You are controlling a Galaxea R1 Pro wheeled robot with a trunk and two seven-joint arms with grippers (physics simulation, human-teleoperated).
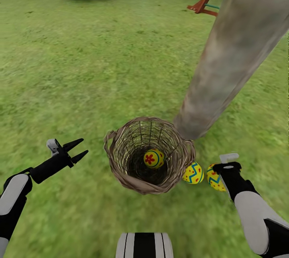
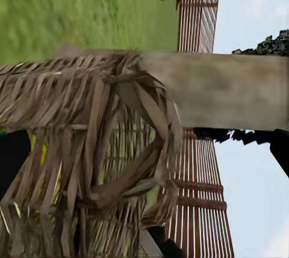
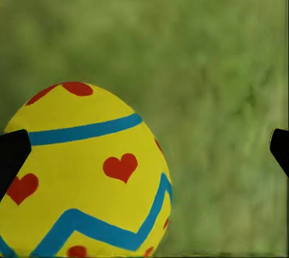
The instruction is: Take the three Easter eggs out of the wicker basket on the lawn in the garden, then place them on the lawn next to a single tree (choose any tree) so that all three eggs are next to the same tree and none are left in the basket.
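Your lawn [image 1: 80, 69] is wide and flat, but eggs roll; the trunk [image 1: 237, 49] leans over the spot where you are working, and its foot sits just behind the basket [image 1: 120, 169]. Two eggs lie on the grass to the right of the basket, near that foot: one [image 1: 193, 173] touching or almost touching the wicker, the other [image 1: 214, 177] just beside it and partly under your right gripper [image 1: 226, 163]. The third egg [image 1: 153, 158], with the red flower, is in the bottom of the basket.

The main risk, as I judge it, is on the right. Lift that gripper carelessly and a finger may nudge the egg under it into its neighbour, sending one away from the tree. Reaching into the basket with either arm could also tip it onto the two placed eggs, since they sit so close to its wall.

Your left gripper [image 1: 76, 150] hovers over the grass left of the basket, fingers spread and holding nothing.

The head view hides the right fingers behind the wrist. The right wrist view settles it: the fingertips [image 3: 13, 152] stand wide apart, with the egg [image 3: 84, 173] between them nearer one tip, which looks to overlap it; I cannot tell whether they touch. The left wrist view shows the basket's wall and loop handle [image 2: 129, 143] close up, with the trunk [image 2: 223, 89] behind, which the head view gives from above.
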